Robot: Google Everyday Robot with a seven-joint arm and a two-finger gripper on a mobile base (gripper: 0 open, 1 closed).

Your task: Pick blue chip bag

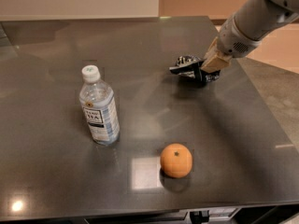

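Dark glossy desk [140, 45], beige wall behind, glare patches near front edge. Gripper [208, 69] at far right, fingers clamped on blue chip bag [187, 65]. Water bottle [99, 108] and orange [176, 160] stand nearer front.

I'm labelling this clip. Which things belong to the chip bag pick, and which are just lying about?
Job in hand:
blue chip bag
gripper, at the bag's right end

Lying about:
clear plastic bottle with a blue-white label
orange
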